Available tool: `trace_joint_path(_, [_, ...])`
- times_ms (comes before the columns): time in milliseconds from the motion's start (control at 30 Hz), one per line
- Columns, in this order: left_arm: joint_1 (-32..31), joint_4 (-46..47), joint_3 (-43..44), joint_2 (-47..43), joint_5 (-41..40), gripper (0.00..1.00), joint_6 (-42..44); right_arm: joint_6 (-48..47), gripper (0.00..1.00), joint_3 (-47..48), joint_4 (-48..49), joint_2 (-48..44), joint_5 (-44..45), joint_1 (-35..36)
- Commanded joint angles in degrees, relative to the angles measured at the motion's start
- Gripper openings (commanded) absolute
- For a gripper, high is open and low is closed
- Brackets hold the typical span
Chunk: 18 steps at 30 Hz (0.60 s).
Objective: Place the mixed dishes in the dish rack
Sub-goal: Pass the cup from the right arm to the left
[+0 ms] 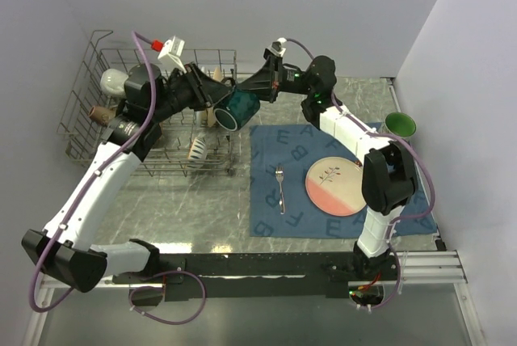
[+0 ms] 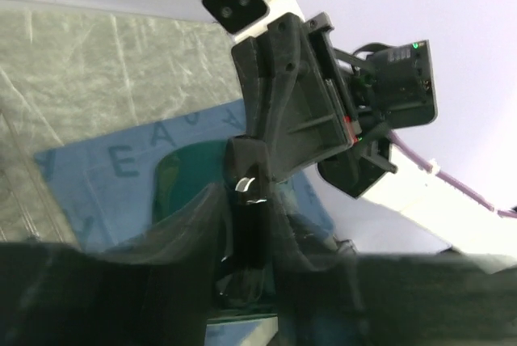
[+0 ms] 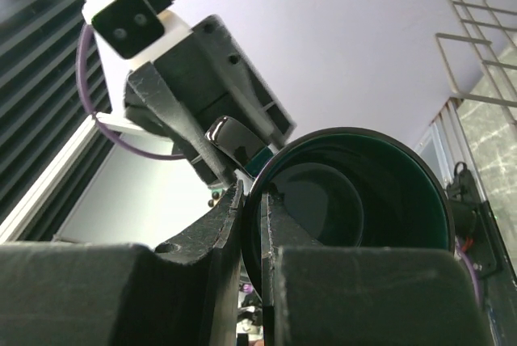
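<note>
A dark teal mug (image 1: 237,110) hangs in the air just right of the dish rack (image 1: 85,71), mouth facing my right gripper. My right gripper (image 1: 250,91) is shut on the mug's rim, one finger inside and one outside, as the right wrist view shows (image 3: 257,217). My left gripper (image 1: 216,100) is closed around the mug's shiny handle (image 3: 234,140). In the left wrist view the mug (image 2: 182,176) sits behind my left gripper (image 2: 252,225). A pink-and-cream plate (image 1: 336,186), a metal fork (image 1: 280,187) and a green bowl (image 1: 400,125) lie to the right.
The blue lettered placemat (image 1: 275,217) lies under the plate and fork. The rack holds a white mug (image 1: 113,81), a brown cup (image 1: 101,113) and a striped bowl (image 1: 198,149). Rack wires show at the upper right of the right wrist view (image 3: 485,6).
</note>
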Motion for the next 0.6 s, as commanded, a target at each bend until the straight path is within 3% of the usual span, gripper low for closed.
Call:
trace_joint_path(0, [-1.74,-3.24,2.45,0.84,-0.44,0.01,-0.82,-2.83,0.0,4.37,-1.07,-1.85,2.55,1.0])
trace_joint_path(167, [-1.65,-4.82,3.24,0.58,-3.33,0.01,-3.62,-1.97,0.01,4.73,0.13,-1.24,2.55,0.47])
trace_joint_path(233, [-1.21,-5.18,4.38,0.93,-3.08,0.01,-5.12,-0.66,0.08,4.2,1.97,-1.06,2.81,0.47])
trace_joint_path(267, [-0.6,-4.92,4.65,1.2,-2.82,0.01,-7.3,-0.21,0.26,3.94,2.5,-0.8,3.16,0.47])
trace_joint_path(333, [0.19,-3.95,4.83,1.29,-1.85,0.01,-9.51,1.71,0.5,3.58,5.3,-0.62,3.51,0.38])
trace_joint_path(367, [1.24,-3.34,4.91,0.94,-1.85,0.01,-11.35,2.16,0.72,3.58,6.02,-0.36,3.52,0.3])
trace_joint_path(433, [2.56,-4.03,5.52,0.85,-2.38,0.01,-12.77,2.08,0.95,3.67,6.11,-0.36,3.52,0.03])
trace_joint_path(467, [4.05,-3.95,6.14,0.59,-2.29,0.01,-13.82,1.3,1.0,3.41,4.81,-0.97,3.6,-0.14])
trace_joint_path(567, [6.69,-6.67,7.63,0.15,-5.1,0.01,-14.97,-4.67,1.0,2.18,-2.99,-3.42,4.22,-1.81])
